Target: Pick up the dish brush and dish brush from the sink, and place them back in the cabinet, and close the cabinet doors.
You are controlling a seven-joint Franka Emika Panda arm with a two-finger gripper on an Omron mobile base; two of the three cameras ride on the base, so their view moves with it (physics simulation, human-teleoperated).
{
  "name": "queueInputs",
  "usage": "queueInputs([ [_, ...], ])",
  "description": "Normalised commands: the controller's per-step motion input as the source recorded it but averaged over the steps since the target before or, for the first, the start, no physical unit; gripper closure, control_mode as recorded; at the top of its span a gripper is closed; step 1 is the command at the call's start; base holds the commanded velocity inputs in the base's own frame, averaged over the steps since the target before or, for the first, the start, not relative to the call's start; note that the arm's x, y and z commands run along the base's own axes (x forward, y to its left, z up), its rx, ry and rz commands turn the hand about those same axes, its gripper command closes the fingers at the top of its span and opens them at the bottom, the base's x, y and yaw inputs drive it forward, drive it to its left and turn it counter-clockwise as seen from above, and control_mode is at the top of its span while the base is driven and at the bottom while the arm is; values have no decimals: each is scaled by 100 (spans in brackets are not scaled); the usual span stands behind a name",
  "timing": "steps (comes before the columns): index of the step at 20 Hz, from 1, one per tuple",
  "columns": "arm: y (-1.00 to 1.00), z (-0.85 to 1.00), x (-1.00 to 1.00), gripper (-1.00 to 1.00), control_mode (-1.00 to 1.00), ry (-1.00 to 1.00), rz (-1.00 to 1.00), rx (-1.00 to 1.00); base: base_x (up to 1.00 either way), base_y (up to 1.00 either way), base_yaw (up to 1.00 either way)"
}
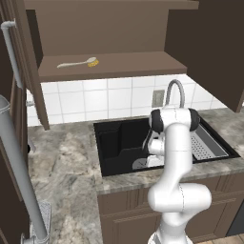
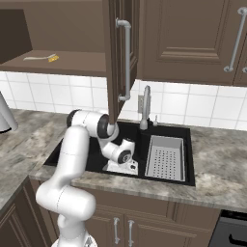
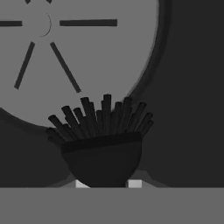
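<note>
Down in the black sink [image 1: 109,143], the tool [image 3: 105,183] is clamped on the black brush [image 3: 103,144], bristles fanning out just ahead of it over the grey drain [image 3: 65,57]. High above the tool, the other brush [image 1: 78,63] (yellow-headed) lies on the open cabinet's shelf [image 1: 124,64]
</note>
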Motion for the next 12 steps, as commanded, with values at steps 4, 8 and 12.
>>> queueInputs([
  [4,0,20,-6,100,-100,6,0,0,0,0,0],
  [8,0,17,0,100,-100,5,0,0,0,0,0],
  [12,0,17,0,100,-100,5,0,0,0,0,0],
])
